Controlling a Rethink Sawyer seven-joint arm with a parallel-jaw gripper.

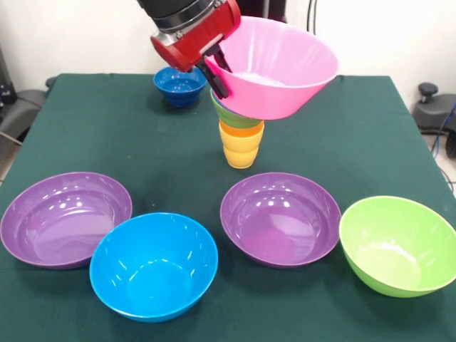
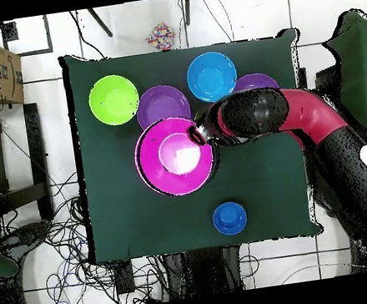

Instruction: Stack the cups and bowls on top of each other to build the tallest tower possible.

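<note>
Above the nested stack of ribbed orange cups (image 1: 241,144), the glossy pink plastic bowl (image 1: 281,68) was held tilted, seemingly off-centre, its rim clamped by the gripper (image 1: 216,68).

Pink bowl (image 1: 281,68) hides tower (image 1: 241,139) top; arm covers one purple bowl (image 2: 255,82) overhead.

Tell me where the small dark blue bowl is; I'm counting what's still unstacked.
In the front view the small dark blue bowl sits alone at the table's far side, left of the tower, behind the gripper.
</note>
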